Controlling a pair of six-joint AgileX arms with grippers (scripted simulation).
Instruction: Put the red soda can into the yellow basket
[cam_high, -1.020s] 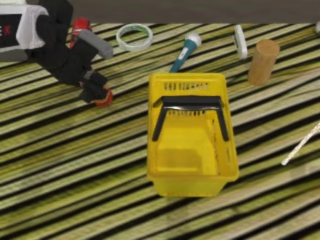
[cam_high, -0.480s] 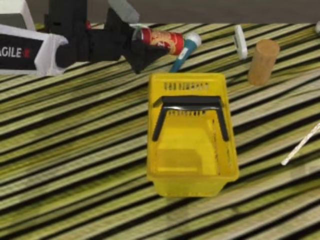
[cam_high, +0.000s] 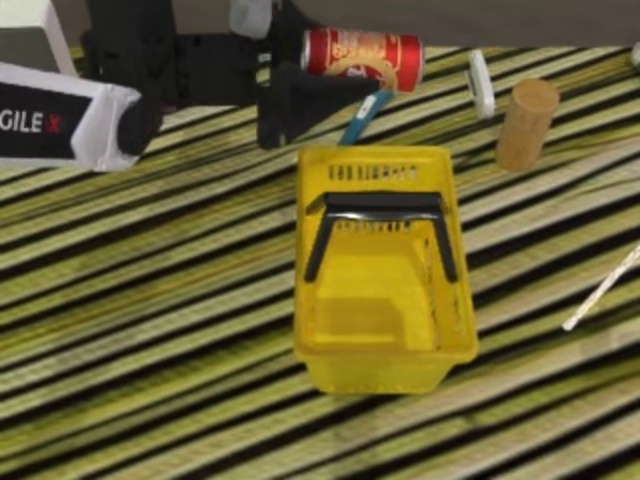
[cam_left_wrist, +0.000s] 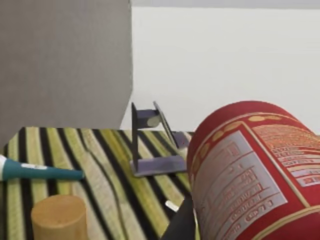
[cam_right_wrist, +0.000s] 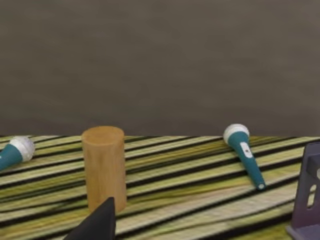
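The red soda can (cam_high: 362, 58) lies on its side in the air, just behind the far wall of the yellow basket (cam_high: 385, 345). My left gripper (cam_high: 318, 62) is shut on the can's left end, and the arm reaches in from the top view's left. In the left wrist view the red soda can (cam_left_wrist: 250, 170) fills the near side, with one black finger (cam_left_wrist: 184, 225) pressed against it. The basket stands upright at the table's centre with its black handle (cam_high: 380, 205) raised. The top view does not show my right gripper; its wrist view shows only a black tip (cam_right_wrist: 100, 222).
A teal microphone (cam_high: 362, 110) lies partly under the left arm, behind the basket. A wooden cylinder (cam_high: 527, 122) and a white object (cam_high: 481, 82) stand at the back right. A white cord (cam_high: 600, 290) lies at the right edge. A grey-purple stand (cam_left_wrist: 155, 145) sits near the table's right end.
The left arm lifted the can off the table at the back left and carried it right. The can now hangs on its side behind the basket.
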